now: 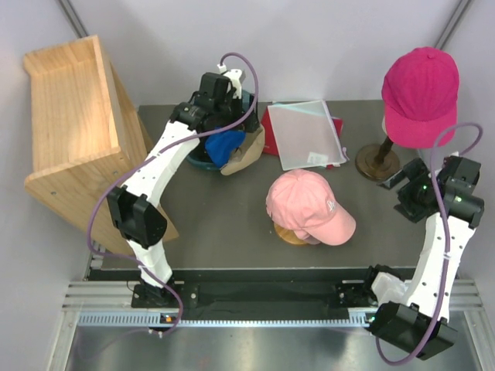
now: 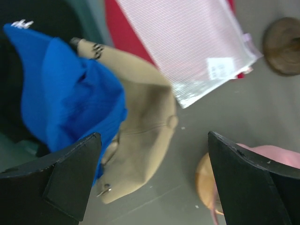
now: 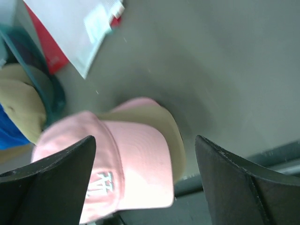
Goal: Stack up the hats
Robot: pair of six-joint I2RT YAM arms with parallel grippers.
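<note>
Hats barely stacked. Upper left of centre: one blue hat (image 1: 223, 147) heaped on one tan hat (image 1: 247, 152), dark fabric (image 1: 198, 160) beneath, count unclear; left tool (image 2: 153, 136) hangs above them, fingers (image 2: 70, 173) spread wide, empty. Centre of surface (image 1: 224, 224): one pink hat (image 1: 305, 202) on one tan hat, more pink beneath. Upper right: one magenta hat (image 1: 421, 85) on a stand (image 1: 377, 162). Right edge: right tool (image 3: 145, 138) agape, empty. Judged: heaped hats still to join the centre stack.

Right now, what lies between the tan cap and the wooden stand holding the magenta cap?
A translucent pouch lying on a red folder fills that stretch, seen in the top external view.
</note>
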